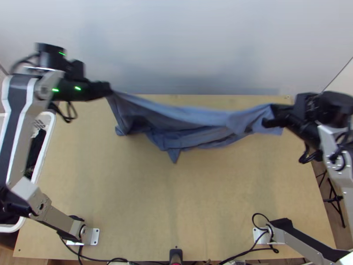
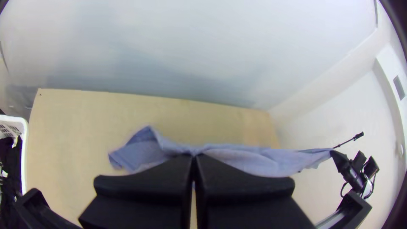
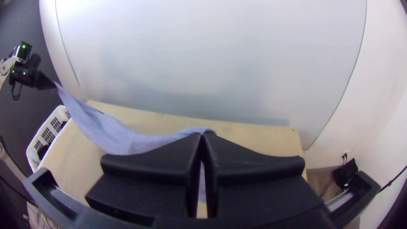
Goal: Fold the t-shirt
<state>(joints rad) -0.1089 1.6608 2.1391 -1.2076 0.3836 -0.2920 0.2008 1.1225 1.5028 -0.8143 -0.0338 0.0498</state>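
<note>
Light wooden table (image 1: 172,198), a metal arm base bolted at either side near the close edge. White basket (image 1: 46,145) beside the table on the left, dark cloth inside. Farther up, the blue t-shirt (image 1: 185,115): slung between both grippers across the far half, sagging in loose folds, one pointed corner toward the near side. Right gripper (image 1: 270,115) pressed together on one end; left gripper (image 1: 107,89), farther off, pinching the other. Pale wall (image 1: 176,44) behind.
</note>
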